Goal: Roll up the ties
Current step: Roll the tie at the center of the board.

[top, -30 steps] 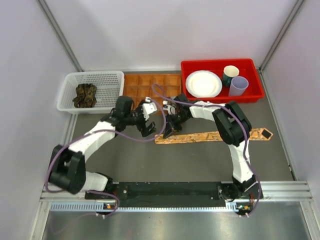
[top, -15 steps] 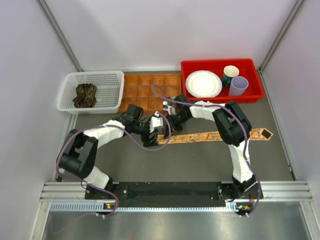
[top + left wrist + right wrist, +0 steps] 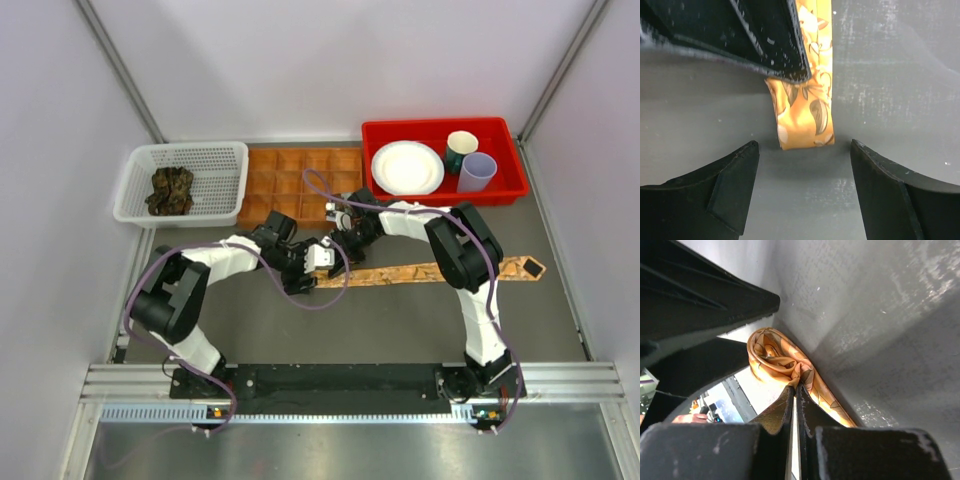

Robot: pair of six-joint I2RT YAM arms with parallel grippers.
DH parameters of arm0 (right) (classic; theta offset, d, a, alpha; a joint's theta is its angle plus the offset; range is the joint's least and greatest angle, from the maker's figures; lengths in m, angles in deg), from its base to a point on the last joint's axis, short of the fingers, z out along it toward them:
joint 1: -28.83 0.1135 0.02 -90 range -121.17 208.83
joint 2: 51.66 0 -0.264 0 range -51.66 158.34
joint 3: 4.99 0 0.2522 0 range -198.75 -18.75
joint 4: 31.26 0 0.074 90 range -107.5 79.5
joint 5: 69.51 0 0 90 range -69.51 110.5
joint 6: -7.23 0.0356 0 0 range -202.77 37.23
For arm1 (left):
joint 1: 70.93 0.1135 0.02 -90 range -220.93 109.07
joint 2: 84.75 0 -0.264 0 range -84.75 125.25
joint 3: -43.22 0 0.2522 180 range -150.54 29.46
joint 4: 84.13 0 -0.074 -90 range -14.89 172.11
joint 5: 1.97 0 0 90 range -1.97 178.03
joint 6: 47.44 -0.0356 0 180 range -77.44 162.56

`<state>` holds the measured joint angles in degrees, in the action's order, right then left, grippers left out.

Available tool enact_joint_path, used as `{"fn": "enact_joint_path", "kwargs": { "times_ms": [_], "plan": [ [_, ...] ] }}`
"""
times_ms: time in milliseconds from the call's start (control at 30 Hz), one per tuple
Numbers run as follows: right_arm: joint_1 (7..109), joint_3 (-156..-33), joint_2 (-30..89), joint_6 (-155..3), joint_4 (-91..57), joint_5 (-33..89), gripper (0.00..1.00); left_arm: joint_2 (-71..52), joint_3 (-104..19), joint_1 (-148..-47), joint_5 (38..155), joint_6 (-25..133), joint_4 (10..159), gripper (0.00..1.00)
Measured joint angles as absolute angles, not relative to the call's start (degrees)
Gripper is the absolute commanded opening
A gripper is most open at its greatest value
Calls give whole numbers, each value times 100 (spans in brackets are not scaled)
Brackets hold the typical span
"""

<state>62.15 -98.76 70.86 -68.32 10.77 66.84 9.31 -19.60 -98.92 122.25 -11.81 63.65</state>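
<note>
The tan-orange tie lies flat across the table, its wide pointed end at the right. Its left end is curled into a small roll. My right gripper is shut on that rolled end, and it also shows in the top view. My left gripper is open just left of the roll. In the left wrist view the roll lies just ahead of the gap between my open fingers, partly under the right gripper's finger. A dark green-brown tie lies bunched in the white basket.
The white basket stands at the back left. The brown compartment tray is behind the grippers. A red bin at the back right holds a white plate and two cups. Grey walls close both sides.
My left arm has come down to the tie's left end, its open gripper now right at the roll. The right gripper has stayed shut on the tie.
</note>
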Motion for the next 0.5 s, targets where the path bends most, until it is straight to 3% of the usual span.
{"fn": "enact_joint_path", "kwargs": {
  "times_ms": [100,233,367,500],
  "plan": [
    [6215,-9876,7088,-6838,1080,6686,0,962,-2021,-10012,12125,-1188,6378,73],
    [6215,-9878,7088,-6842,1082,6686,0,1043,-2106,-10119,12074,-1168,6384,52],
    [6215,-9878,7088,-6847,1084,6686,0,1069,-2152,-10148,11989,-1138,6378,42],
    [6215,-9878,7088,-6849,1086,6686,0,1065,-2180,-10148,11989,-1074,6325,39]
  ]
}}
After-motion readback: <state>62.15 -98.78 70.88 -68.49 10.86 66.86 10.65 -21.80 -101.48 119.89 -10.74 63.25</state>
